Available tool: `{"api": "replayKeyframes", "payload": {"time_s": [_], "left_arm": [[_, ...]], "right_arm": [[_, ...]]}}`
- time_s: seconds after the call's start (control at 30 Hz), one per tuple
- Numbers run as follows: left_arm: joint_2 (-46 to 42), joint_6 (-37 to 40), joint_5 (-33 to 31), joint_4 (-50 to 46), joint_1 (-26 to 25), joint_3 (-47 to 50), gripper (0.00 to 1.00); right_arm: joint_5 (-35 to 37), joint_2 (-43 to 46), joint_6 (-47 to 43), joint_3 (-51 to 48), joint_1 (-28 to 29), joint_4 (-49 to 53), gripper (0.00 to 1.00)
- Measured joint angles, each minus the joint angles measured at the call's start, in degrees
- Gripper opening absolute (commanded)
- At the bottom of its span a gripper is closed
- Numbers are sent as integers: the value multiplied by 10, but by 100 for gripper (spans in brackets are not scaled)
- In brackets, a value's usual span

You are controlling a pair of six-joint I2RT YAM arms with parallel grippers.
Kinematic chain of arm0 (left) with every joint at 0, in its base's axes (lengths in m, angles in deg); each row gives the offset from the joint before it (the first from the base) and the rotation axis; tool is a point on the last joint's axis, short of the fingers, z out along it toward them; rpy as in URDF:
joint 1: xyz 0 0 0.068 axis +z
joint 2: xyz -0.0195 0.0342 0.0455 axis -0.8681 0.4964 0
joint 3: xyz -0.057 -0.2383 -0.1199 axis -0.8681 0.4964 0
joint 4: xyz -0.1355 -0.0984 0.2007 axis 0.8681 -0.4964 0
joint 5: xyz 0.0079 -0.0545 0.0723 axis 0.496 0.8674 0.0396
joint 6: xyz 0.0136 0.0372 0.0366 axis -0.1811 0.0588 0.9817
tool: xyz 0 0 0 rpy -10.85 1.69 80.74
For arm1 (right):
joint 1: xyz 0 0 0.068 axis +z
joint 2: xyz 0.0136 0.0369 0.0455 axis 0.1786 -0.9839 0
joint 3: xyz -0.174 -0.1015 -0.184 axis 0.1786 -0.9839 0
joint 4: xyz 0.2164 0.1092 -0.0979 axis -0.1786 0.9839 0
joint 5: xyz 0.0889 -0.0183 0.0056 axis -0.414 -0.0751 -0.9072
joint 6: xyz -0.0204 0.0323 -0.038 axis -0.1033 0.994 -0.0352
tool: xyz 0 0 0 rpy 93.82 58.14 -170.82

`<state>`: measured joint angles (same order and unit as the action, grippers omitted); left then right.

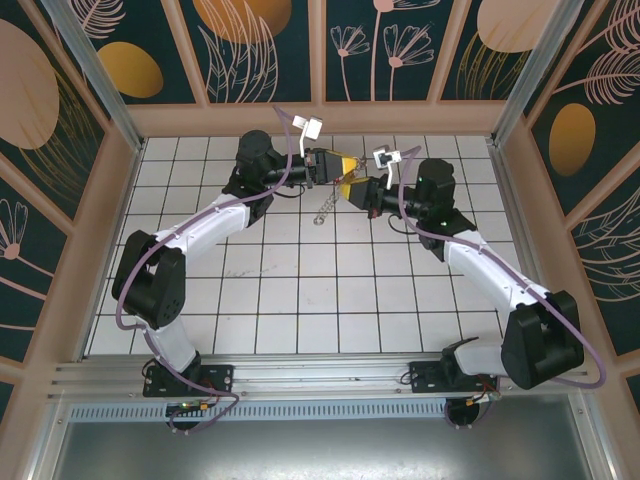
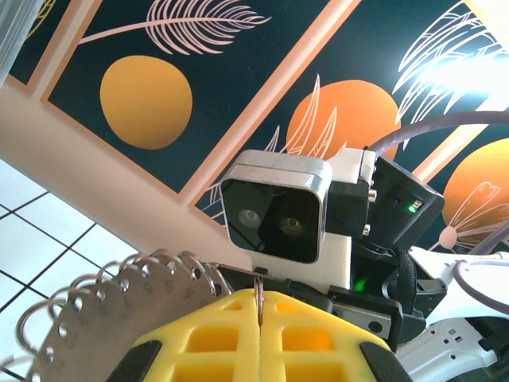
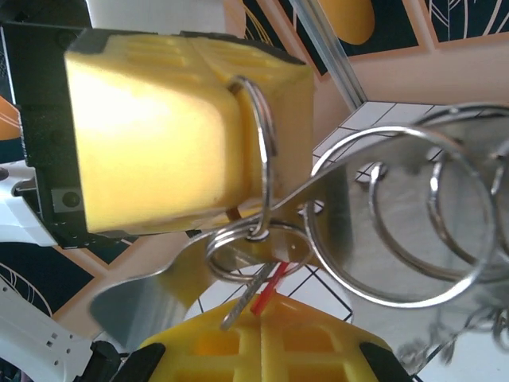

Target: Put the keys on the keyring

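**Both hands clamped shut, meeting at the far end of the worktop**

From above, the two arms reach to about 12 o'clock on the white tiled worktop [image 1: 300, 300], and their tips come together there. The left hand [image 1: 337, 166] sits at 10 o'clock of the right hand [image 1: 354, 190], so close that I cannot tell whether they touch. Just off toward 7 o'clock, a short silvery stretch of the keyring [image 1: 325, 211] shows against the tiles.

From the left wrist, the left hand's yellow foam pads are pressed tight together. A thin wire ring [image 2: 260, 296] is nipped in the seam between them. At 8 o'clock of that seam is the body of the keyring, a silvery perforated metal strip with a row of wire loops along its edge.

From the right wrist, the right hand's yellow pads are closed as well. Lying across their top is the key [image 3: 273, 284], a tiny piece with a red head and a silvery shank slanting down to 7 o'clock. Right above it, at 12 o'clock, a small split ring [image 3: 238, 243] passes through a hole in the strip. The key meets this ring, but whether it is threaded on I cannot tell. The left hand's yellow block fills the 11 o'clock side, and a large wire loop [image 3: 314, 203] stands at 3 o'clock.
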<state>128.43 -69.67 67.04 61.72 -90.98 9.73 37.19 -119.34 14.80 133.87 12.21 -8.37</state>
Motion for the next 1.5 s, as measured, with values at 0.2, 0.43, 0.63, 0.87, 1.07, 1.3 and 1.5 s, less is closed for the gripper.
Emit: {"api": "replayKeyframes", "payload": {"time_s": [0.2, 0.43, 0.63, 0.87, 1.07, 1.3, 1.5], "left_arm": [[-2, 3, -2, 0, 0, 4, 0], [-5, 10, -14, 1, 0, 14, 0], [-8, 2, -38, 23, 0, 32, 0], [-25, -36, -60, 79, 0, 54, 0], [-28, -56, -73, 103, 0, 54, 0], [-28, -65, -75, 103, 0, 54, 0], [-28, -70, -75, 104, 0, 54, 0]], "right_arm": [[9, 10, -14, 0, -1, 34, 25], [34, 87, -16, -14, -28, 58, 29], [82, 149, 44, -28, -49, 35, 35], [129, 125, 176, -39, -49, -63, 38], [131, 77, 266, -39, -46, -145, 38], [135, 56, 299, -38, -28, -185, 34], [136, 48, 303, -34, -18, -197, 31]]}}
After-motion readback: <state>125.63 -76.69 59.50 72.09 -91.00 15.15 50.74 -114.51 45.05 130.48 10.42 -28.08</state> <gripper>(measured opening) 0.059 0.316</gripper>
